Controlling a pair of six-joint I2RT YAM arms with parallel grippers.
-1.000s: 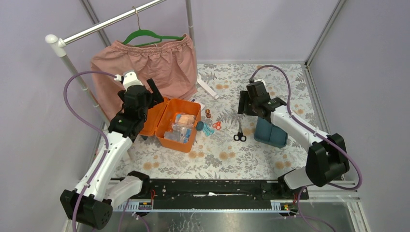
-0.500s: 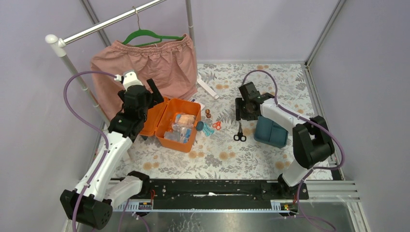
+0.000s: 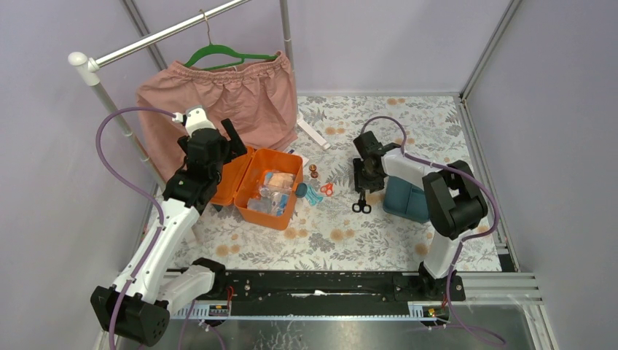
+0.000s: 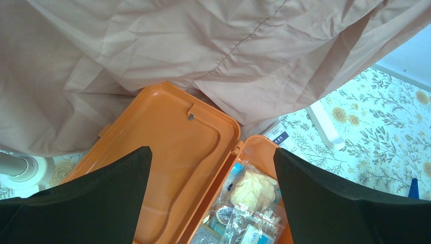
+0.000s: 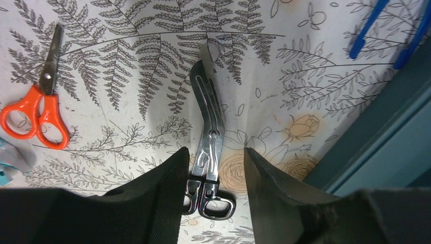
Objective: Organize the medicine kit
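Observation:
The orange medicine kit box lies open with its lid flat to the left, and bagged supplies fill its base. Its dark teal insert tray sits apart on the right. Steel bandage scissors with black handles lie between box and tray. My right gripper is down over them, its jaws straddling the handle end. The left finger is close against them and a gap remains at the right finger. My left gripper hovers wide open above the lid and box hinge, holding nothing.
Small orange scissors lie left of the steel pair. A pink garment hangs from a green hanger on the rack, draping behind the box. A white rack foot, a small copper piece and teal bits are nearby.
My right gripper has turned and come down over the steel scissors, its jaws narrowing. The left arm has stayed still.

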